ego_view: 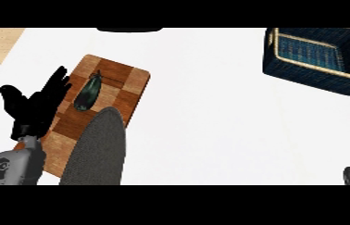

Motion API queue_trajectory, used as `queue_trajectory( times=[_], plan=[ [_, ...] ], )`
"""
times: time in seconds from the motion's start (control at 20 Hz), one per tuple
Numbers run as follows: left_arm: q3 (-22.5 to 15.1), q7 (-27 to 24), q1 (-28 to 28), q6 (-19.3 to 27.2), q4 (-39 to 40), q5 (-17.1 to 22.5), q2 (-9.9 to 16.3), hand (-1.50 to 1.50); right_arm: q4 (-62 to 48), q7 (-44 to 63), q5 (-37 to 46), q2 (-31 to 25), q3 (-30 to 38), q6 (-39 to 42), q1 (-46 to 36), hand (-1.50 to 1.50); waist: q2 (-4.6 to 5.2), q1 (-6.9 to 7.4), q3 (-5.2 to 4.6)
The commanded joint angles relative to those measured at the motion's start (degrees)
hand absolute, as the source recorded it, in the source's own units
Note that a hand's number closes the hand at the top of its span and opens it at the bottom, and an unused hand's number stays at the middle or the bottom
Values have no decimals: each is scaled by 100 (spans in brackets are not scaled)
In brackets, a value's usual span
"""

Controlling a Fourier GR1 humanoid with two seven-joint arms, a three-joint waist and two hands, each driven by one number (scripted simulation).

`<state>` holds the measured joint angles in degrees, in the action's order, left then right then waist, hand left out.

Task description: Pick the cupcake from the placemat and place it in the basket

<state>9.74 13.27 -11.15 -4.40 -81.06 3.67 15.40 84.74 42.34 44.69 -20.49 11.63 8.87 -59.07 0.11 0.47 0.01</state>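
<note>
Slim dark green object (87, 93) on wooden board (123, 87)

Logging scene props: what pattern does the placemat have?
A plain grey woven texture, on the placemat in the head view.

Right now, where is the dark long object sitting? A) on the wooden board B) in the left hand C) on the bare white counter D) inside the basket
A: the dark long object lies on the wooden board, beside the open left hand but not in it, and far from the basket at the counter's upper right.
</note>
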Motion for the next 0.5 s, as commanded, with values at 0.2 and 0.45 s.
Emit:
queue_trajectory(
  times=[0.2, 0.45],
  plan=[
    [-13, 219, 117, -52, -352, 21, 17, 0, -690, -1502, -300, -361, 451, -661, 893, 150, -11, 9, 3],
    [87, -156, -304, -78, 502, -64, 18, 0, -1834, -2197, -502, -506, 720, -1113, 555, 150, 12, -12, -2]
  ],
)
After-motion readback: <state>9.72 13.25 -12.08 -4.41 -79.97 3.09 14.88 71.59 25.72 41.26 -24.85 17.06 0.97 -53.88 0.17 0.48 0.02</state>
